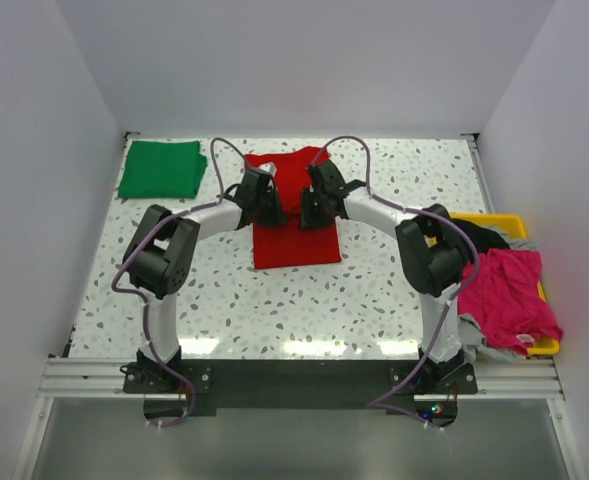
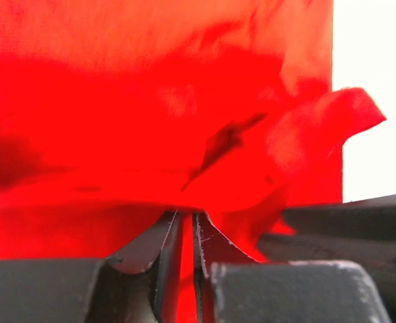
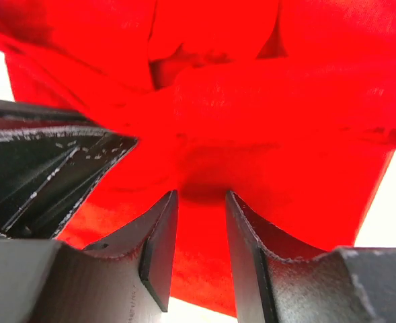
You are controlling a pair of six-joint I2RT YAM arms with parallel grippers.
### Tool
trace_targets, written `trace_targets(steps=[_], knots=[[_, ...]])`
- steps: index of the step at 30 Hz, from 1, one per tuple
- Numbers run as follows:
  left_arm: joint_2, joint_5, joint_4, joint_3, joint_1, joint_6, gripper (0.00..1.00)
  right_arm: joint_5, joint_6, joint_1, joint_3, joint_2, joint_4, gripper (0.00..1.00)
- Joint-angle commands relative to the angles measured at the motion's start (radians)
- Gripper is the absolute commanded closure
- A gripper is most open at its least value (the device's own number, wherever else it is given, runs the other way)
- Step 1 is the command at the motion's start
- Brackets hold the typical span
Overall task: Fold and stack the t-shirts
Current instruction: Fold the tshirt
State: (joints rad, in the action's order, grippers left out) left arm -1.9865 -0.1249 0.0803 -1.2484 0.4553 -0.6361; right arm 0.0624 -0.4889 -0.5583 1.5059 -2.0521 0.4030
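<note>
Red t-shirt (image 1: 294,245) lies at the upper middle of the top view as a narrow strip on the table (image 1: 374,290). Its upper part is bunched up between the 2 grippers. The green t-shirt (image 1: 161,168) lies folded flat in the upper left of that frame, well apart from the work.

The left gripper (image 2: 186,219) is clenched on the red cloth: in its wrist view a thin fold runs up the narrow slit between the fingers. The right gripper (image 3: 201,198) has its jaws standing apart, with red cloth filling the gap and spreading above it. As far as that view shows, it has nothing pinched.

The step in hand looks like working at the fold edge across the shirt's middle with both grippers so as to fold it down over the lower part. To do it well, the right jaws should close on the same layer the left one holds, and at a matching height, before either arm lifts. A 1-sided pull would skew the strip.

Then both should rise together and level, with the edge taut between them, and lay it onto the lower edge. The grippers sit near each other — the outer corners may droop, so a slow, low carry seems wise.
</note>
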Motion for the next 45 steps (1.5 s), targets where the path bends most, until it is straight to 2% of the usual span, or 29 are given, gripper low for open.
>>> trace_targets(steps=[1,10,19,26,32,36,41,45], knots=[[-0.044,-0.032,-0.065,-0.103,-0.02,-0.007,0.83,-0.032,0.009,0.001,0.082,-0.008,-0.004,0.62],[-0.106,-0.018,-0.03,-0.174,-0.07,-0.008,0.8,-0.059,0.018,0.014,0.266,-0.131,0.082,0.62],[-0.113,0.011,-0.004,-0.163,-0.101,0.004,0.8,-0.096,0.055,0.052,0.488,-0.292,0.195,0.62],[-0.097,0.005,-0.033,-0.123,-0.133,0.007,0.78,-0.09,0.067,0.063,0.494,-0.344,0.215,0.61],[-0.072,-0.009,-0.057,-0.079,-0.164,0.012,0.78,-0.078,0.069,0.083,0.459,-0.273,0.18,0.58],[-0.054,0.007,-0.056,-0.069,-0.178,0.027,0.78,-0.143,0.069,0.101,0.448,-0.218,0.175,0.56],[-0.09,0.018,-0.034,-0.08,-0.181,0.026,0.79,-0.157,0.087,0.107,0.528,-0.29,0.232,0.56],[-0.095,0.018,-0.037,-0.054,-0.181,0.01,0.8,-0.139,0.072,0.109,0.447,-0.298,0.195,0.56]])
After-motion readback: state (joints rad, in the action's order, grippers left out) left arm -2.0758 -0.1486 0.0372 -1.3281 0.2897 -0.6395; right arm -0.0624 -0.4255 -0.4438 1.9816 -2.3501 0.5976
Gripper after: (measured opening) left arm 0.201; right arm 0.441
